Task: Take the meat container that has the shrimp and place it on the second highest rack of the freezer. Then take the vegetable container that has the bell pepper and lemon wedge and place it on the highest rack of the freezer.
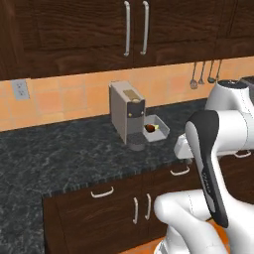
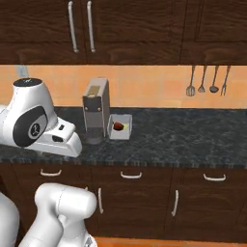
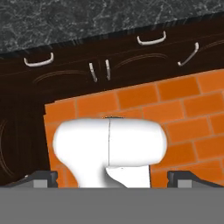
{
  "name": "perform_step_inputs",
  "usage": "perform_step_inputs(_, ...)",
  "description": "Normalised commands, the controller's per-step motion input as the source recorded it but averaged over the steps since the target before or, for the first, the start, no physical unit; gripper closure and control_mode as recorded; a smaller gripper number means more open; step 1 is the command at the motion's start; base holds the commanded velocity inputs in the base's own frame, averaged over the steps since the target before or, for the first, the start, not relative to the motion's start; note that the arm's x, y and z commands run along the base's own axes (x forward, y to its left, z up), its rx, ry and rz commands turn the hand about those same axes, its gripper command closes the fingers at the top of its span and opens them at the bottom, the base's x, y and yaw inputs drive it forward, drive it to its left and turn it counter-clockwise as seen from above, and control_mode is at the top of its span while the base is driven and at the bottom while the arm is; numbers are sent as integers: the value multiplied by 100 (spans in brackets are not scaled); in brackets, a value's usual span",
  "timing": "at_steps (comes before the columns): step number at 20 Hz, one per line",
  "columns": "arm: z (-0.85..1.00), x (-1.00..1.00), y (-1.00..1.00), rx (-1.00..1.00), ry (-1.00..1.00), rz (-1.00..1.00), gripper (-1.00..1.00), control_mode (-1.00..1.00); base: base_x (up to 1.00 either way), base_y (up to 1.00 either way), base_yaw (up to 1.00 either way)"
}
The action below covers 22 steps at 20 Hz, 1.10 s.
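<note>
- On the dark speckled counter (image 1: 59, 149), against the orange tiled wall: a grey coffee machine (image 1: 126, 118), upright.
- Just beside the machine: one pale vegetable container (image 2: 120, 127) holding the dark red bell pepper (image 2: 117, 126) and the lemon wedge (image 1: 156, 127), which is barely legible.
- Shrimp container and freezer: neither can be placed from these views.
- Claw (image 3: 112, 178): jaws spread about as wide as they go, empty, pointed down at the orange brick floor (image 3: 183, 113) and lower cabinet doors (image 3: 98, 72), well apart from the container.
- Wall stock: hanging utensils (image 2: 207, 79); upper cabinets (image 2: 82, 29).
- Risk: the task lists the shrimp container first; taking the pepper tray now may reverse the order.
- Risk: a reach for the tray may clip the coffee machine, since they sit so close.
</note>
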Motion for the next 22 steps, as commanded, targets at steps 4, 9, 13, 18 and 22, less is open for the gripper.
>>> perform_step_inputs(4, 0, 0, 0, 0, 0, 0, -100, 100, 49, 7, -1)
perform_step_inputs(9, 0, 0, 0, 0, 0, 0, -100, 100, 55, -4, 19)
perform_step_inputs(13, 0, 0, 0, 0, 0, 0, -100, 100, 43, -21, 23)
perform_step_inputs(18, 0, 0, 0, 0, 0, 0, -100, 100, 31, -33, 18)
perform_step_inputs(22, 0, 0, 0, 0, 0, 0, -100, 100, 26, -40, 6)
